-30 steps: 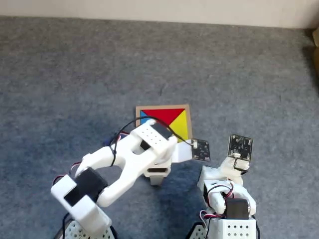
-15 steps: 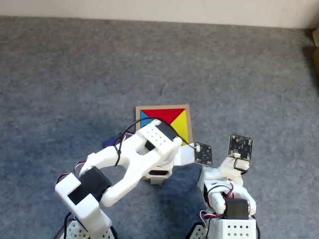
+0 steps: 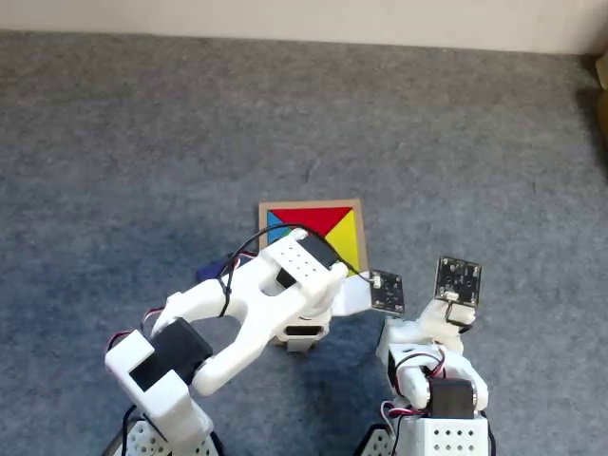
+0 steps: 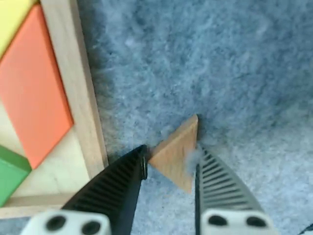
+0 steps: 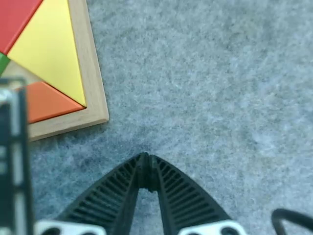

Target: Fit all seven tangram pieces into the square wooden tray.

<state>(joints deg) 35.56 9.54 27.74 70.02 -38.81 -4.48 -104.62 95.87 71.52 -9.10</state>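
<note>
My left gripper (image 4: 170,155) is clamped on a small wood-coloured triangle (image 4: 176,151). One black finger (image 4: 128,172) presses a corner of it and the other finger (image 4: 211,175) presses the opposite edge. The triangle lies flat on the grey carpet (image 4: 220,58), with its free point aimed away from me. It is outside the tray (image 4: 73,78), just beside the wooden rim and near one of the tray's corners, not touching the rim.

Across that rim, inside the tray, an orange piece (image 4: 34,83) sits closest to the triangle. A yellow piece (image 4: 13,14) borders it on one side and a green piece (image 4: 9,177) lies at the other end. Bare tray floor (image 4: 58,171) shows between the orange piece, the green piece and the corner of the rim.

My right gripper (image 5: 147,169) is closed with nothing in it, its two tips meeting above bare carpet. It hangs near another corner of the tray, apart from the rim. From there I see the yellow piece against the rim, the orange piece below it in the corner, and a red piece (image 5: 14,14) next to the yellow one.

From the high view, my left arm (image 3: 256,304) reaches over the near part of the tray. Beyond it the red piece lies against the tray's far edge, the yellow one against the right edge and the blue one at the left edge.
</note>
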